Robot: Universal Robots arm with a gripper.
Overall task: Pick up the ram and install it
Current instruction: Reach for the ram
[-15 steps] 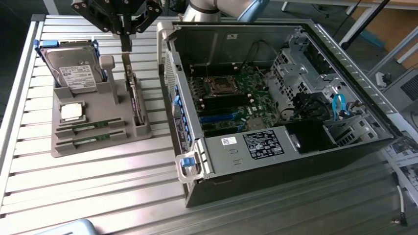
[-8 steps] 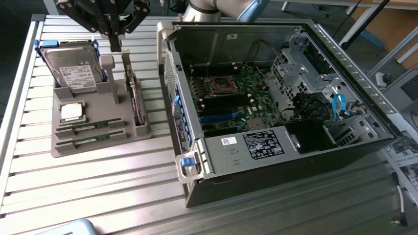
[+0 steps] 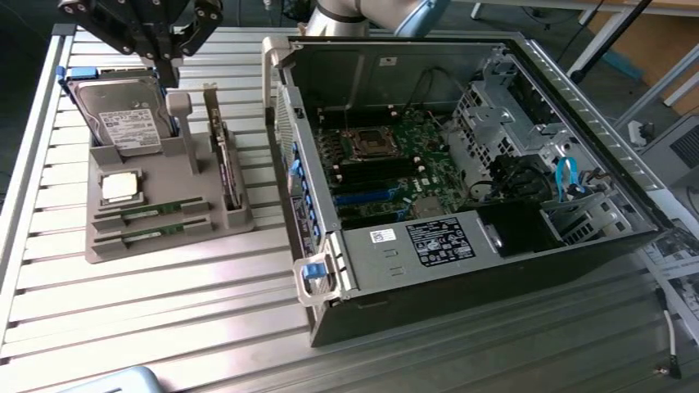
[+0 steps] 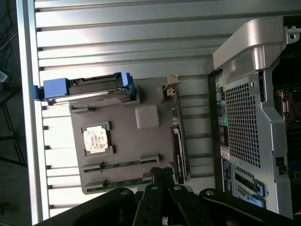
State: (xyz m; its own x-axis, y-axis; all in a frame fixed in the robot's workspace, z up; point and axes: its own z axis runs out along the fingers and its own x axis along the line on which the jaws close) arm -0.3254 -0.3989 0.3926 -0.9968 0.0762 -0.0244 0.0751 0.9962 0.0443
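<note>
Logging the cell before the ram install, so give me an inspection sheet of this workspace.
Surface: slatted metal table.
Job's things: ram and a second stick lying in the grey holder's slots; open computer case beside it.
Clutter: hard drive, processor chip, expansion card on the holder.
Grippers: gripper shut, holding nothing, near the hard drive.
Cables: blue cable inside the case.
Surroundings: metal frames behind.

The ram sticks (image 3: 153, 211) lie in the holder (image 3: 180, 184), to the exterior view's left of the computer case (image 3: 470, 286).
</note>
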